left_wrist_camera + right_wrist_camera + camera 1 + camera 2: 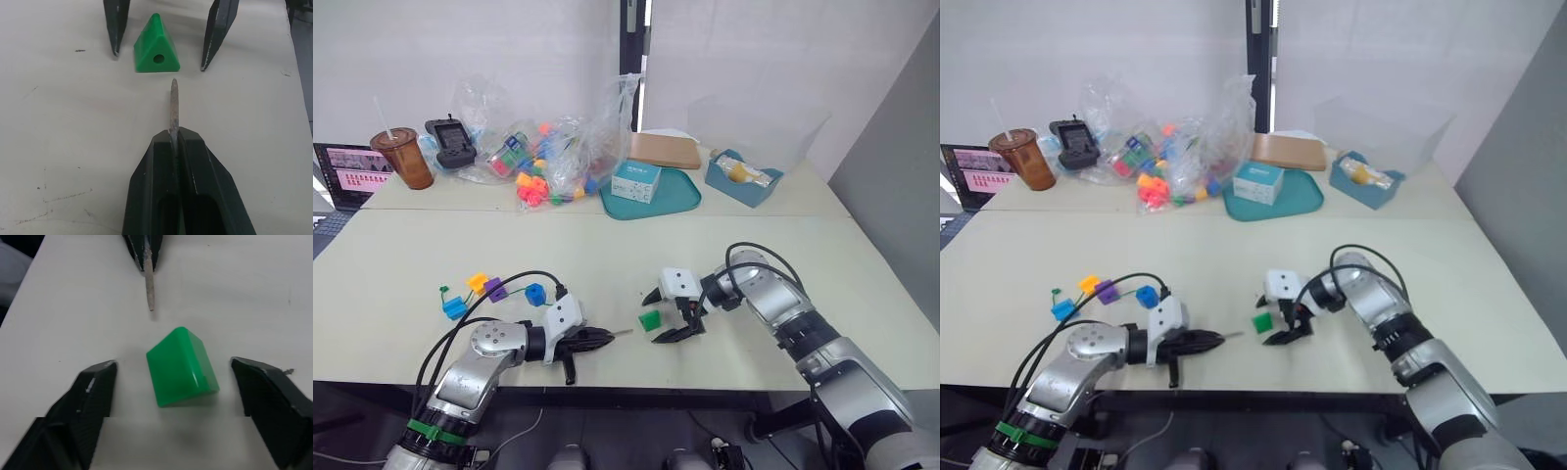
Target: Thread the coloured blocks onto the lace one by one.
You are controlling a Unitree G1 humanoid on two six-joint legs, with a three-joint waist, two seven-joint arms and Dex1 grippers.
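The green block [156,46] lies on the pale tabletop [607,264], near the front edge and between the two arms. It is a small wedge of hard, glossy plastic with a round hole through the triangular face that looks toward the left claw [607,339]. It is probably very light and slippery, so it is likely to skate or tip if pushed from one side only. Grip it across the two flat sloping sides and leave the holed face clear.

The right claw [176,387] is open. One finger stands on each side of the block and neither touches it.

The left claw is closed on the lace [514,290], pinching the stiff greyish-tan needle tip [173,105]. The tip projects toward the hole and stops just short of it, roughly in line. The tip appears rigid enough to push through. The green cord behind it is limp and trails back to the other blocks.

The orange-yellow block [477,282], purple block [495,288], dark blue block [534,293] and light blue block [455,307] lie close together beside the left arm.

The tabletop is smooth and matt and probably offers little friction. A teal tray [651,196], bags of toys [543,157], a cup [403,157] and a laptop [352,174] stand well apart at the far side. The working area leaves room to approach.
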